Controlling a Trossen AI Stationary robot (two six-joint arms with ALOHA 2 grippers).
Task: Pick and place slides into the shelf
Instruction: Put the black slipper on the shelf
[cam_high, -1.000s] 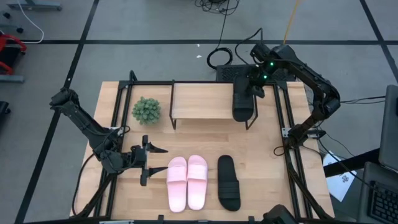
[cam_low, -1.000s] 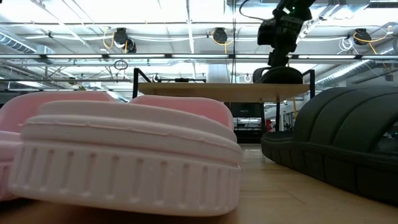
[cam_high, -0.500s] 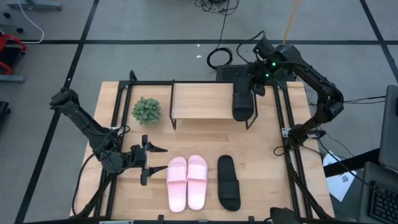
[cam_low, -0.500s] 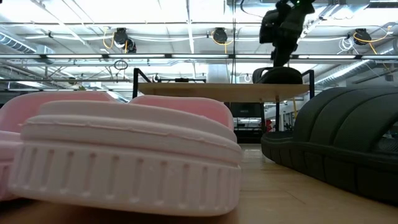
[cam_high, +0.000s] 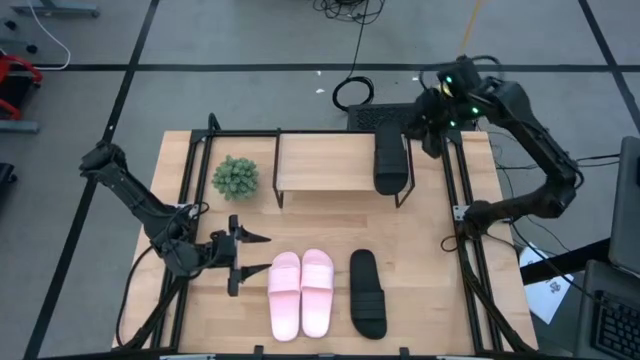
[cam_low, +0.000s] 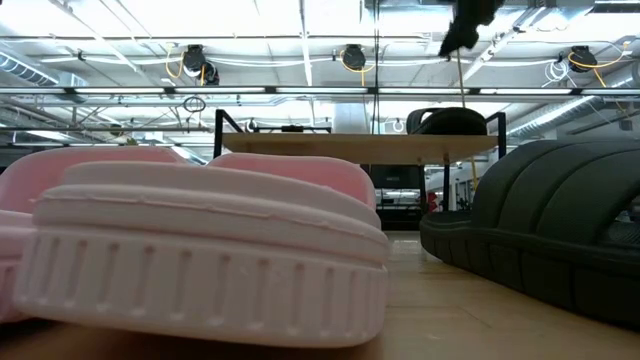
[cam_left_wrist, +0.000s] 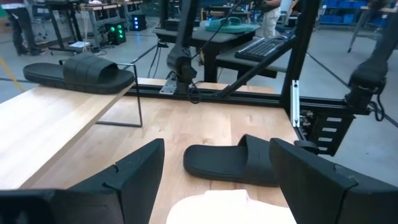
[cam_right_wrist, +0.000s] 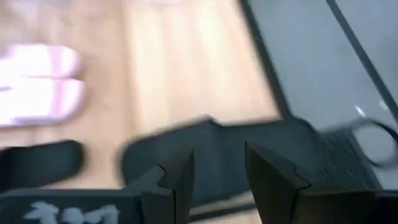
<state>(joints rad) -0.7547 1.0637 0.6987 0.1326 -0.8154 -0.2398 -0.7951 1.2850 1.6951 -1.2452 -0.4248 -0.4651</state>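
One sandal shelved, three to go

With one black sandal lying on the shelf, the right tool hangs released beside it. Next, approach the black sandal on the worktop from above, gripping its strap squarely. Left tool waits spread.

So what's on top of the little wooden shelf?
One black slide lies on the right end of the shelf; the rest of the board is bare. The right gripper is off beside it, open. Whatever is under the board is hidden from above.

right wrist view blurred, near pink slide cut off
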